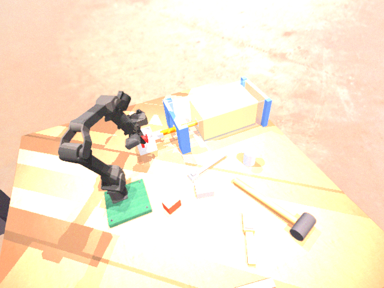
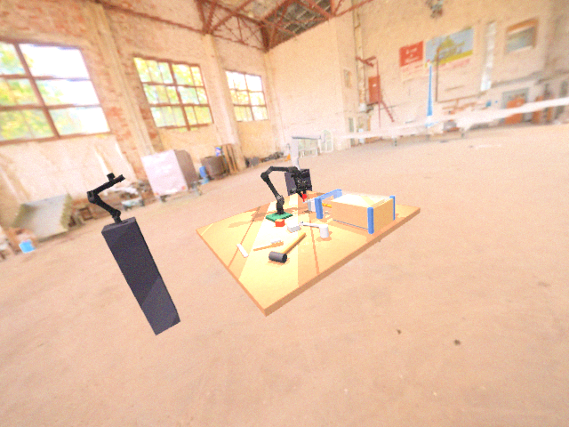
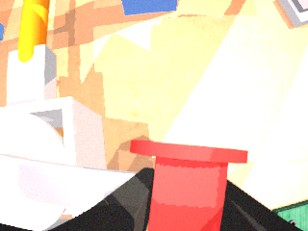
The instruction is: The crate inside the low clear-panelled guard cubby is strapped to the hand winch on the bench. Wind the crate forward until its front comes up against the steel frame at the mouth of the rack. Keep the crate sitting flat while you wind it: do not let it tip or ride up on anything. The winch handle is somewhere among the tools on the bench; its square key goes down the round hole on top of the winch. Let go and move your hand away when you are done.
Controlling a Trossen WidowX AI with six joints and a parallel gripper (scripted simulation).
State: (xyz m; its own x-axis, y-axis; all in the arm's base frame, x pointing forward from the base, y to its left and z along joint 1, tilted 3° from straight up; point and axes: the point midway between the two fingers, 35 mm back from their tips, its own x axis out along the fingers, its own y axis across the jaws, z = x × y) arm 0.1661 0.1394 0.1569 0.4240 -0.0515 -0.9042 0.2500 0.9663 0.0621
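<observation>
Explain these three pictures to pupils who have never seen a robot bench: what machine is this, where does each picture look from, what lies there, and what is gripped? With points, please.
The machine is one black jointed arm on a green base plate [image 1: 136, 198]. One picture looks down on the bench, one looks across the hall, and one looks past the arm's own gripper [image 1: 136, 143] [image 3: 180, 180].

The gripper is closed on a red knob [image 1: 144, 139] [image 3: 189, 188] beside a white winch [image 1: 148, 149] [image 3: 88, 140]. A yellow strap [image 1: 168, 131] [image 3: 33, 29] runs to a tan crate [image 1: 231, 119] [image 2: 348, 212] behind a blue frame [image 1: 184, 139] [image 2: 318, 208]. Nearby lies a dark-headed mallet [image 1: 303, 226] [image 2: 277, 256].
</observation>
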